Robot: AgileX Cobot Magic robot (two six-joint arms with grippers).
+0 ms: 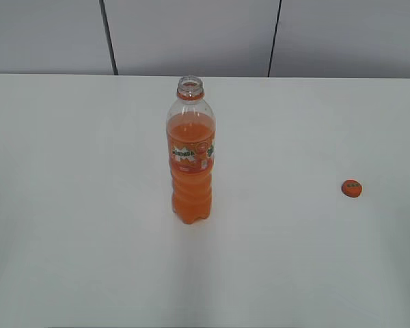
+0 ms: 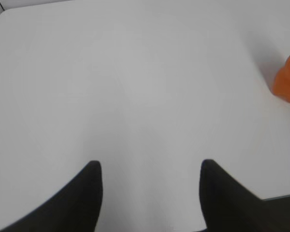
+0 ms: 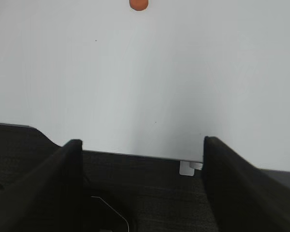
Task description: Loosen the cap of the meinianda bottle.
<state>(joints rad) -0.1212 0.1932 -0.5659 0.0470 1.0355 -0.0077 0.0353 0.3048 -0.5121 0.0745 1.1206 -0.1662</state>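
The meinianda bottle (image 1: 190,154) stands upright near the middle of the white table, with orange drink, a label band and an orange neck ring. Its mouth is bare, with no cap on it. The orange cap (image 1: 352,188) lies on the table far to the bottle's right; it also shows at the top edge of the right wrist view (image 3: 138,4). The bottle's orange base shows at the right edge of the left wrist view (image 2: 289,79). My left gripper (image 2: 150,166) is open and empty above bare table. My right gripper (image 3: 141,144) is open and empty over the table's near edge. Neither gripper shows in the exterior view.
The white table (image 1: 75,205) spans the exterior view, with grey wall panels behind it. The table's near edge (image 3: 135,155) and a dark floor below it show in the right wrist view. A table corner (image 2: 2,13) shows at the left wrist view's top left.
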